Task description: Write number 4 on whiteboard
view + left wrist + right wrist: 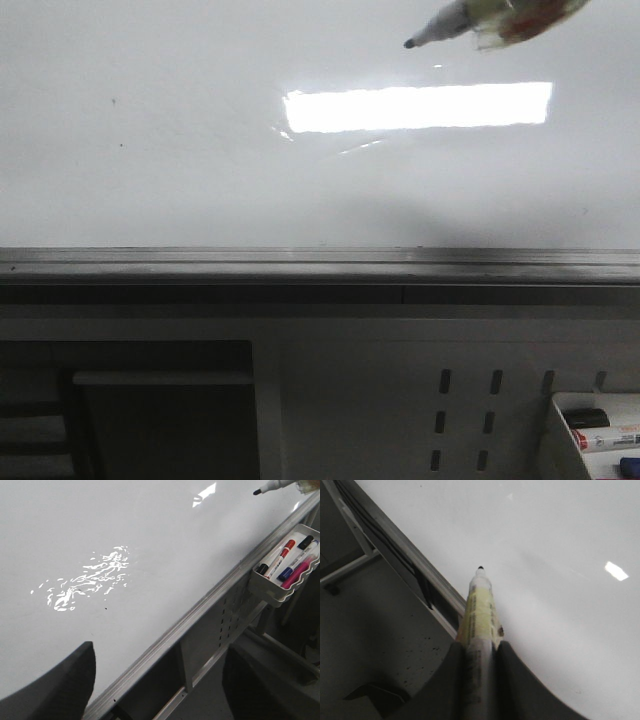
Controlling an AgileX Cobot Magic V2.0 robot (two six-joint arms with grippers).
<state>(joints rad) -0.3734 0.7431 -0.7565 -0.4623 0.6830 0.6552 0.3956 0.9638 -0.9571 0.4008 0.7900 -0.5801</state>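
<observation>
The whiteboard (pixel 200 150) is glossy white with a bright rectangular reflection and a grey edge rail (pixel 320 262). No number 4 shows on it; only tiny dark specks. My right gripper (pixel 480 652) is shut on a black-tipped marker (pixel 479 615) wrapped in yellowish tape. The marker (pixel 445 25) enters the front view at the top right, its tip in front of the board above the reflection; contact cannot be told. It also shows in the left wrist view (pixel 270 486). My left gripper (pixel 157 685) is open and empty, straddling the board's rail (pixel 200 612).
A grey perforated panel with slots (pixel 465 410) sits below the rail. A small white tray (pixel 280 580) hanging at the rail's right end holds several markers, red, blue, black and pink; it also shows in the front view (pixel 595 430).
</observation>
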